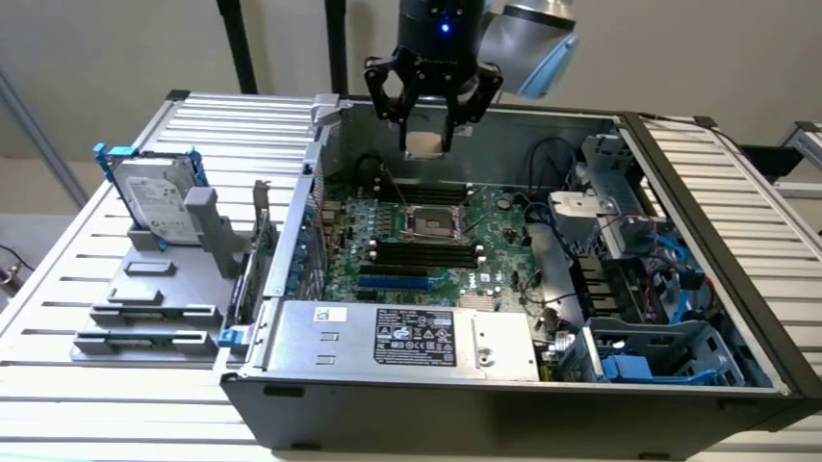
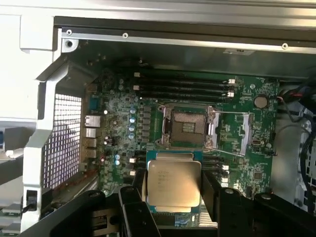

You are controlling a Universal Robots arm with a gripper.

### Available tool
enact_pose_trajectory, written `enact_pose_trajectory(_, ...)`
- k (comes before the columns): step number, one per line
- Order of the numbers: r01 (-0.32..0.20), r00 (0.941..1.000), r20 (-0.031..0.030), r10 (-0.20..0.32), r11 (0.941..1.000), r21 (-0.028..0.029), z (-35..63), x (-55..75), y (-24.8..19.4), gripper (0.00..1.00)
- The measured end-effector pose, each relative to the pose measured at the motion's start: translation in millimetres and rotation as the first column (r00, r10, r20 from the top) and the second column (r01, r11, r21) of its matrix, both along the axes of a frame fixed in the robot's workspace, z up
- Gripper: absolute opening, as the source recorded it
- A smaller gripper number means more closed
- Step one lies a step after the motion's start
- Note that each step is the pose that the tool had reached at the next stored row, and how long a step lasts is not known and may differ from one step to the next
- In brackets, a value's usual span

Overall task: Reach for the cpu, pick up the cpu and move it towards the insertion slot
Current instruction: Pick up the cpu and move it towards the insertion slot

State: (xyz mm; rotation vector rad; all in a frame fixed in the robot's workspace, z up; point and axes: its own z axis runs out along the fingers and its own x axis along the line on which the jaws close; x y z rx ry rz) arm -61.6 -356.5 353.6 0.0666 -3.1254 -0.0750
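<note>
Hanging high over the open computer case point(image 1: 514, 385), the gripper point(image 1: 430, 120) has its fingers closed on the cpu point(image 2: 174, 185), which sits flat between the black pads point(image 2: 211, 195) with its silvery top facing the wrist camera. In the exterior view the chip point(image 1: 426, 144) is in the air at about twelve o'clock from the insertion slot point(image 1: 430, 223), well above the green circuit board point(image 1: 495, 274). From the wrist, the slot point(image 2: 190, 127) lies just beyond the chip's far edge, its shiny metal frame open around a dark square centre, with long black memory slots point(image 2: 182, 84) further off. The risks, as I judge them: a thin, smooth metal chip pinched only by its edges could slip or tilt, and a tilted chip meeting the socket could catch on the raised frame or damage the fine contacts inside. Any twist off square would also misalign the green rim with the socket. The case walls are smooth grey metal, and the hard drive point(image 1: 157, 202) in its blue frame stands outside, near nine o'clock.
</note>
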Motion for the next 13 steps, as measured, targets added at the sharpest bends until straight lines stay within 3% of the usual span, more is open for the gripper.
enact_pose_trajectory(9, 0.000, 1.0000, 0.0001, 0.000, 1.0000, -0.0003, -15.2, 14.7, 20.6, 0.55)
enact_pose_trajectory(13, 0.001, 1.0000, 0.0000, -0.001, 1.0000, -0.0022, -16.0, 22.6, 25.0, 0.55)
